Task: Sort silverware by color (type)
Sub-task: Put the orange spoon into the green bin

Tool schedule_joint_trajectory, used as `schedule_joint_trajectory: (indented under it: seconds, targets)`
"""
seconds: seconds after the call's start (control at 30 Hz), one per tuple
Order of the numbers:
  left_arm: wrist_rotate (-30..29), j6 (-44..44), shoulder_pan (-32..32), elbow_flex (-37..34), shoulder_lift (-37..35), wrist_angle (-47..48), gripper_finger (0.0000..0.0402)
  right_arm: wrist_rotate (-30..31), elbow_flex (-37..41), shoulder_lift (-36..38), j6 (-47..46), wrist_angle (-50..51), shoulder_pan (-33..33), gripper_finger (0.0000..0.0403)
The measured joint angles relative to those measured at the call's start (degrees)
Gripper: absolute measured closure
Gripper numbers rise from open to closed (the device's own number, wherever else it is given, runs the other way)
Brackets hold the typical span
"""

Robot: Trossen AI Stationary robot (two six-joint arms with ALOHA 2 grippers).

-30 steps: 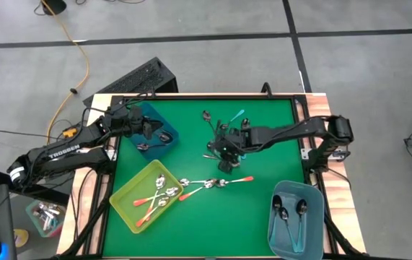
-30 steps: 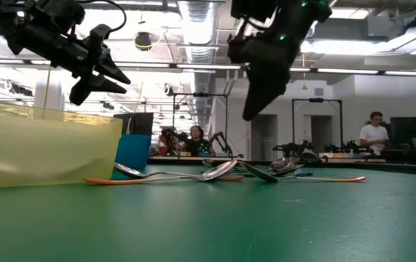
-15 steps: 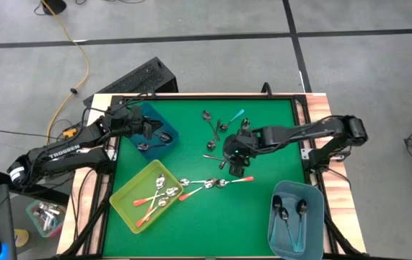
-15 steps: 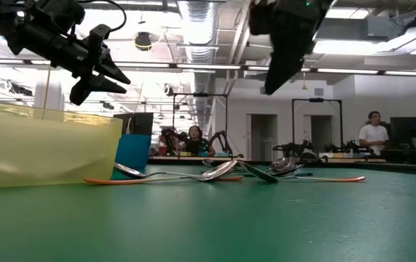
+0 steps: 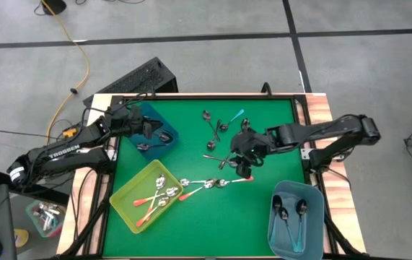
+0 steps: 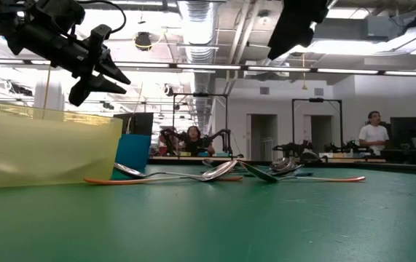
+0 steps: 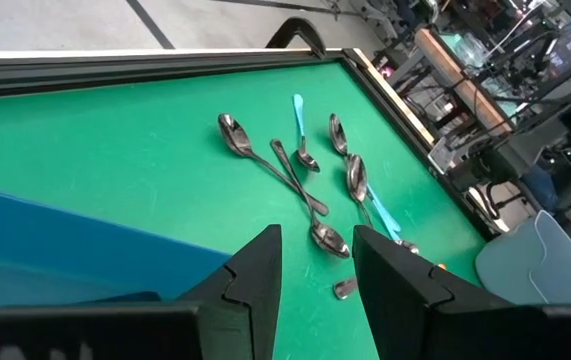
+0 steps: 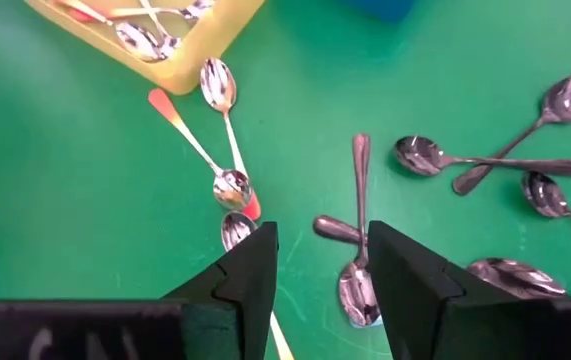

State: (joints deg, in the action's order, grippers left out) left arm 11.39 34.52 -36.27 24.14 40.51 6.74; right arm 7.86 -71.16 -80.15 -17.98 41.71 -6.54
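The right end effector (image 5: 242,156) hangs open and empty above the spoons (image 5: 216,128) lying in the middle of the green table (image 5: 191,227), so it should drop straight down over just one.

Small spoons lie flat on the green mat: orange-handled spoons (image 5: 216,183) in a row at centre, more in the yellow bin at lower left; dark grey spoons (image 5: 213,124) and teal-handled spoons (image 5: 236,115) scattered at upper centre.
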Motion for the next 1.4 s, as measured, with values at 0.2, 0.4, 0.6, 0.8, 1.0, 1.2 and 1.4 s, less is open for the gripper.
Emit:
schedule_joint_trajectory:
  seconds: [0.2,0.4,0.6,0.8,1.0,1.2,1.4]
  targets:
    - [-0.1,0.0,0.0,0.0,0.0,0.0,0.0292,0.1,0.0,0.4,0.0,0.1,-2.5,0.0236]
    - [-0.1,0.0,0.0,0.0,0.0,0.0,0.0292,2.3,0.0,0.3,-0.1,-0.3,-5.7,0.0237]
    - [-0.1,0.4,0.0,0.0,0.0,0.1,0.0292,4.2,0.0,0.3,-0.1,-0.3,-7.2,0.0237]
    - [-0.2,0.4,0.0,0.0,0.0,0.1,0.0292,4.3,0.0,0.2,-0.7,-0.5,-7.4,0.0237]
    - [-0.2,0.4,0.0,0.0,0.0,0.1,0.0292,4.3,0.0,0.2,-0.6,-0.5,-7.4,0.0237]
    - [-0.2,0.4,0.0,0.0,0.0,0.1,0.0292,4.4,0.0,0.8,2.0,1.2,-7.3,0.0237]
    - [-0.2,1.9,0.0,0.0,0.0,0.1,0.0292,5.8,0.0,4.1,3.1,2.5,-5.9,0.0237]
